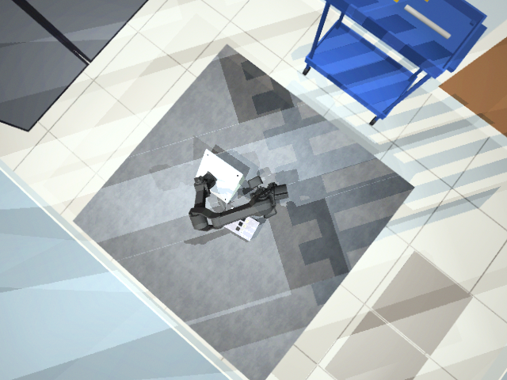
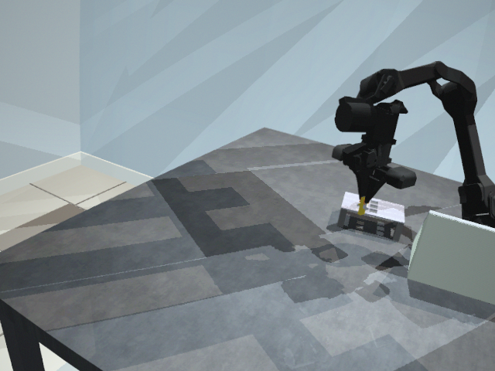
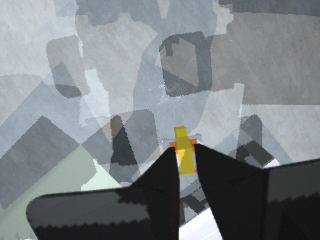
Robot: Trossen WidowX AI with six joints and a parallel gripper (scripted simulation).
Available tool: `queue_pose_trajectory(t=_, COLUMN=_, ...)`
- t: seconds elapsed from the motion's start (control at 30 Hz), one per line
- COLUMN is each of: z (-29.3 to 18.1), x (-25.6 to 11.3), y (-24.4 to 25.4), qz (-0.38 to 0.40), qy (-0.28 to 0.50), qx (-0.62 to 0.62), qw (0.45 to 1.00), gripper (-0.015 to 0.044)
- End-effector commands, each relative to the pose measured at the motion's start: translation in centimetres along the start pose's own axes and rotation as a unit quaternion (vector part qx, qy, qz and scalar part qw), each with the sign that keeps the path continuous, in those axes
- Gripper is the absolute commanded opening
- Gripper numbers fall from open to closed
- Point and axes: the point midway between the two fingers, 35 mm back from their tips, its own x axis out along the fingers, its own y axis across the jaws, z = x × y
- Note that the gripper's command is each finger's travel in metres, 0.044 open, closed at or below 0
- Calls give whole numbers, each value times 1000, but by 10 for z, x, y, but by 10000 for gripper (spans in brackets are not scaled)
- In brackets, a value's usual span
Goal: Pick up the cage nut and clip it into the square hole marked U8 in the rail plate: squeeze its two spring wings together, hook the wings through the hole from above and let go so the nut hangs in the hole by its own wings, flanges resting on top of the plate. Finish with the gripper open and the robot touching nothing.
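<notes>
The claw [image 2: 365,199] [image 3: 184,152] of the black arm [image 2: 465,131] [image 1: 242,211] is clamping on the yellow and orange cage nut [image 2: 361,205] [image 3: 185,159], which is hanging between its two tips, above the table [image 1: 245,282] [image 2: 159,319] [image 3: 280,60]. In the exterior view, the nut is appearing before the rail plate [image 1: 250,229] [image 2: 394,210] [image 3: 202,227]; whether they are touching, I cannot tell. The pale block [image 1: 221,173] [image 2: 453,255] [image 3: 65,192] is standing near the plate.

u8 mark on the rail plate [image 1: 252,227] [image 2: 394,213] too small to read.

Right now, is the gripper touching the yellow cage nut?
Touching: the wrist view shows the gripper's two fingertips closed against both sides of the cage nut.
</notes>
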Motion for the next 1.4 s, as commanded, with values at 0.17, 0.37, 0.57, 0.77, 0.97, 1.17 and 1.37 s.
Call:
queue_pose_trajectory(t=0.17, z=-52, x=-2, y=-35, qz=-2, qy=0, qx=167, qw=986, gripper=26)
queue_pose_trajectory(t=0.37, z=-86, x=-1, y=-51, qz=-4, qy=2, qx=270, qw=963, gripper=26)
queue_pose_trajectory(t=0.57, z=-120, x=0, y=-63, qz=-7, qy=5, qx=370, qw=929, gripper=26)
queue_pose_trajectory(t=0.77, z=-152, x=2, y=-70, qz=-12, qy=9, qx=456, qw=890, gripper=26)
queue_pose_trajectory(t=0.97, z=-153, x=2, y=-70, qz=-12, qy=9, qx=458, qw=889, gripper=26)
queue_pose_trajectory(t=1.17, z=-153, x=5, y=-71, qz=-6, qy=7, qx=458, qw=889, gripper=26)
queue_pose_trajectory(t=1.37, z=-154, x=10, y=-71, qz=4, qy=3, qx=458, qw=889, gripper=26)
